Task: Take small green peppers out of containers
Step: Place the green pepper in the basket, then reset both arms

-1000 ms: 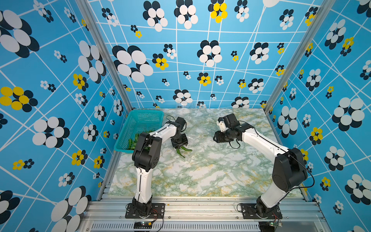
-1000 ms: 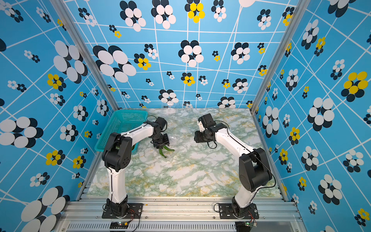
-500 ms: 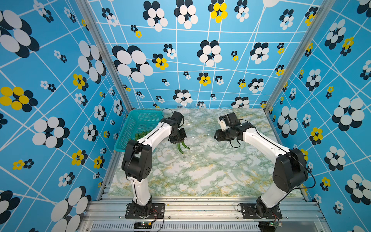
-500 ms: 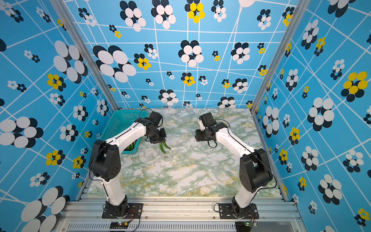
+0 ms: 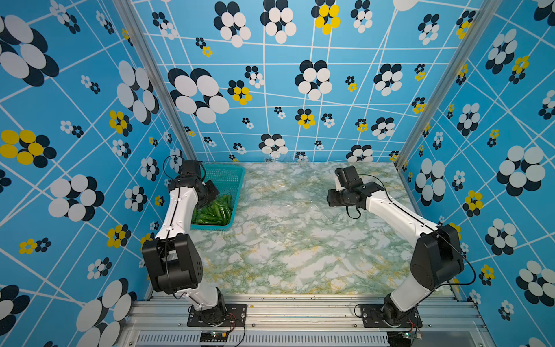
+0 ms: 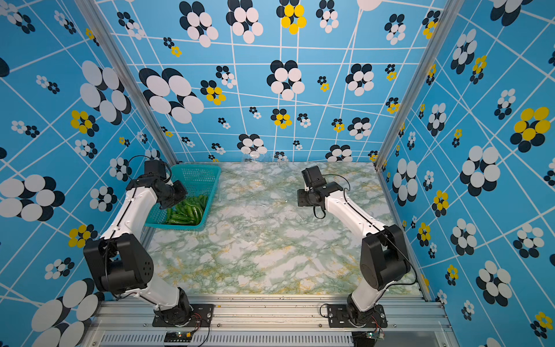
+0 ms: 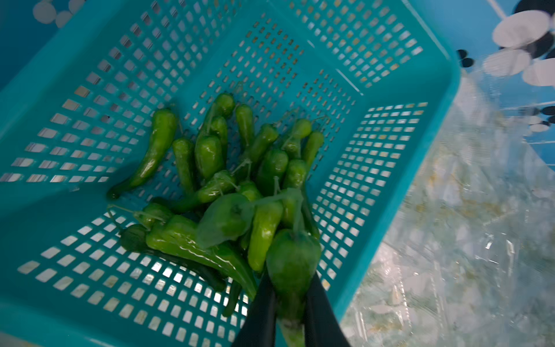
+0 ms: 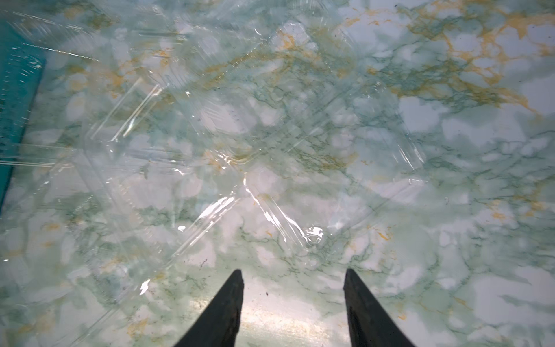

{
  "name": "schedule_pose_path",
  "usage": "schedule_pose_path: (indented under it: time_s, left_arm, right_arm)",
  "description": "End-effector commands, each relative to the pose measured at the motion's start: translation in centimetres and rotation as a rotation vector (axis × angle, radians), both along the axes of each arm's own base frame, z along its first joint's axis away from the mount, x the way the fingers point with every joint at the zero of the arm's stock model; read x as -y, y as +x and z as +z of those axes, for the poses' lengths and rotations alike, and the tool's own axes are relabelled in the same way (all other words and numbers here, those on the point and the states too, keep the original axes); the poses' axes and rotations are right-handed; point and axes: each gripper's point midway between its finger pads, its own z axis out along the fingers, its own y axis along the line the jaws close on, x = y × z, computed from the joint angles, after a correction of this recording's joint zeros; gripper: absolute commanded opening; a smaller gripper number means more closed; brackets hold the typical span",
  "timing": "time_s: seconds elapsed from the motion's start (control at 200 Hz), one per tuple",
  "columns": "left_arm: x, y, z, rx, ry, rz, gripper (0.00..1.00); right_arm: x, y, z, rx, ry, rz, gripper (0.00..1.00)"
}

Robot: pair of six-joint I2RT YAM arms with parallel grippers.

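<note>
Swinging from mid-table, the left arm (image 5: pixel 179 210) now hangs over the teal basket (image 5: pixel 228 175), where the small green peppers (image 5: pixel 214 211) lie heaped. Several clear containers lie beneath the right gripper (image 8: pixel 292 272), jaws spread. The left gripper (image 7: pixel 289 282) pinches two peppers (image 7: pixel 292 258): better open fully, low, before withdrawing.

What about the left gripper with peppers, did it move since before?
Yes. The left gripper swung from over the marble table beside the teal basket to over the basket itself.
</note>
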Motion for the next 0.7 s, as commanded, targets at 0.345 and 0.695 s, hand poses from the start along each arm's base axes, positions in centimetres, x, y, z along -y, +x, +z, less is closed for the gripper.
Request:
schedule_pose_path:
  time_s: [0.345, 0.695]
  left_arm:
    - [-1.5, 1.0, -0.8, 0.361, 0.192, -0.062, 0.87]
    - [3.2, -0.4, -0.4, 0.588, 0.532, -0.232, 1.00]
  right_arm:
    - [13.8, -1.3, 0.0, 0.193, -0.253, -0.380, 0.99]
    - [15.7, -1.9, -0.9, 0.409, -0.363, -0.348, 0.99]
